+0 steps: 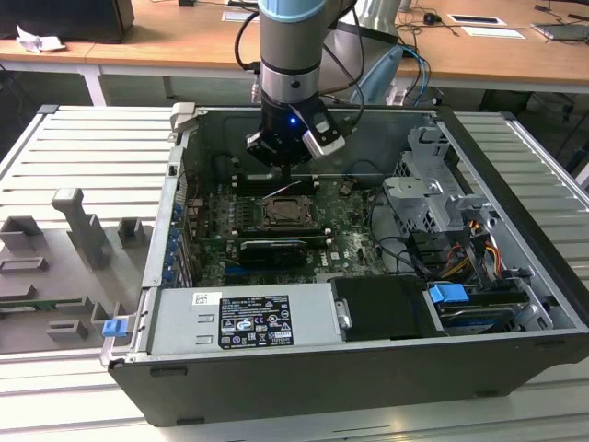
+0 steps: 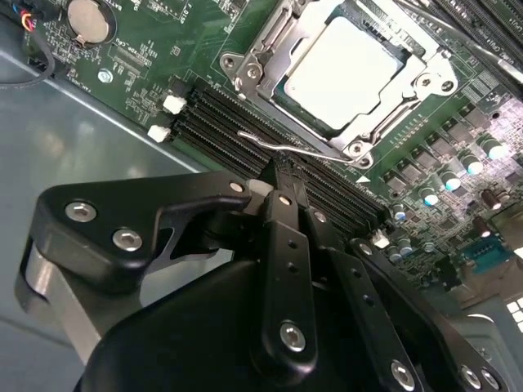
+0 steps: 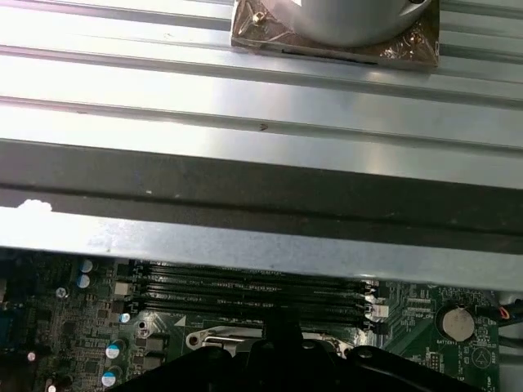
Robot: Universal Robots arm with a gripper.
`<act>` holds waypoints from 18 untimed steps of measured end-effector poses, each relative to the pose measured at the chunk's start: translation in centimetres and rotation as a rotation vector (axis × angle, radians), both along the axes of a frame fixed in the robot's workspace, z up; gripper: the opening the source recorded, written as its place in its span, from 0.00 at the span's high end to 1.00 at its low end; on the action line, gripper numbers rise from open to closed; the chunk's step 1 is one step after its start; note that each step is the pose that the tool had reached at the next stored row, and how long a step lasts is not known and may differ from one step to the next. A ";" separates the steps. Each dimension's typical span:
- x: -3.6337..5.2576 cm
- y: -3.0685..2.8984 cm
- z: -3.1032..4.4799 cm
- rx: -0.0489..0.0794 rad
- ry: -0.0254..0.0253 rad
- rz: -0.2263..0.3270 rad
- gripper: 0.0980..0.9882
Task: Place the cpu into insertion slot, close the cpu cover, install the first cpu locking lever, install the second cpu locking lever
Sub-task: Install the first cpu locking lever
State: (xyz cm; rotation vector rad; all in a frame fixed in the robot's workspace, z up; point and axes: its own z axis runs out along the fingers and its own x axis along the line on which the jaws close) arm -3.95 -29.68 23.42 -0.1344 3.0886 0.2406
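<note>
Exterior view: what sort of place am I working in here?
Probably a lab or workshop bench: an open computer case lies on a ribbed metal table, grey fixtures beside it, wooden desks behind, the arm's hand over the motherboard.

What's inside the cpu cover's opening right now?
In the second wrist view the cpu shows through the cpu cover, its pale metal top facing up. The insertion slot beneath is covered by the cpu, so its contacts cannot be seen.

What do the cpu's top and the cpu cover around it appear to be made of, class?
The cpu: pale matte metal, seemingly, with a smooth, soft sheen. The cpu cover: bright silvery metal, likely stamped steel, with sharp glints along its edges.
</note>
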 end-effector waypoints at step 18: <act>0.84 0.32 -0.95 0.000 -0.0008 0.019 0.99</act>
